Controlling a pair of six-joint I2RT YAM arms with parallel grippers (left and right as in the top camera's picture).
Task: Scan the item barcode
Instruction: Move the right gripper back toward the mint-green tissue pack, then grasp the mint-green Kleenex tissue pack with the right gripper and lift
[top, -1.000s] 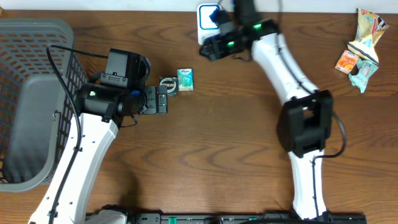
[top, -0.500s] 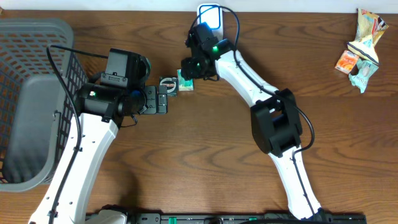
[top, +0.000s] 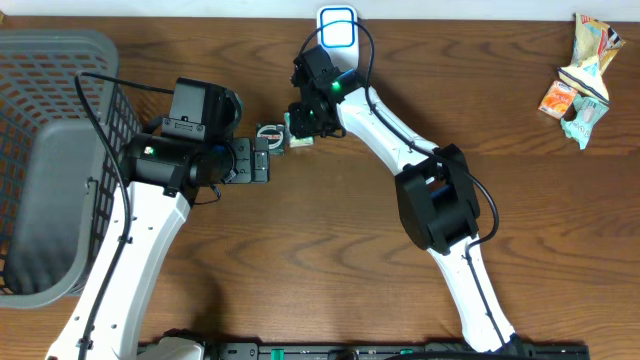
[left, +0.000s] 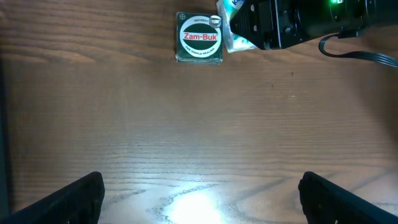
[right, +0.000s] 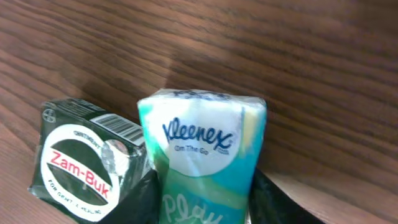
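We judge ourselves only at the pickup: the Kleenex pack (right: 202, 143) sits between the fingers of our right gripper (top: 300, 122), though we cannot tell if it is clamped, the Zam-Buk box (right: 84, 162) lies just beside, our left gripper (left: 202, 199) hangs released, and the scan remains.

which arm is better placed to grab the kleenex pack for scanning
Right. The right gripper straddles the Kleenex pack, with a finger on each side of it in the wrist view. The left gripper hangs open and set back from the pack, facing the Zam-Buk box instead.
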